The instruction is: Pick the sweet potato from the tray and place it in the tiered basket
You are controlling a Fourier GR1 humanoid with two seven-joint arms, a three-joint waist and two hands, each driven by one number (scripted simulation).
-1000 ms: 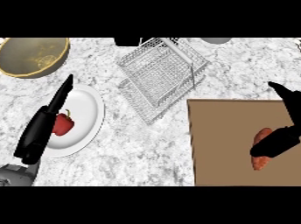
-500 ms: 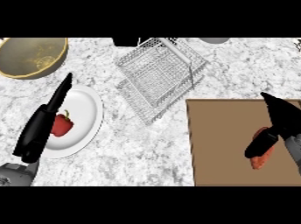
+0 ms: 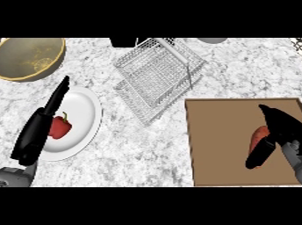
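Sweet potato (image 3: 260,137) lies on the brown tray (image 3: 218,145) at the table's right edge, toward the near corner, with the right hand (image 3: 284,132) open over it — thumb along its lower right side, fingers arched over the top and right, so only its orange upper left part shows. It looks stiff and fairly solid, a tapered root with a dull skin that should not slip much; my judgement is that the thick middle is the place to hold, since the narrow ends would let it pivot.

Wire tiered basket (image 3: 159,74) stands near the far edge at the table's middle, well apart from the tray, its mesh levels open from above. The left hand (image 3: 42,125) rests with straight fingers over the white plate (image 3: 82,115) near the left edge, just beside a red pepper (image 3: 60,126) on that plate. A yellow bowl (image 3: 26,58) sits at the far left corner.

Against the frame half a second ago, the right hand has come lower and nearer over the sweet potato, covering more of it — the thumb now lies along its length. Basket, plate, pepper, bowl and left hand have not moved. The lift has not begun, by the look of it.
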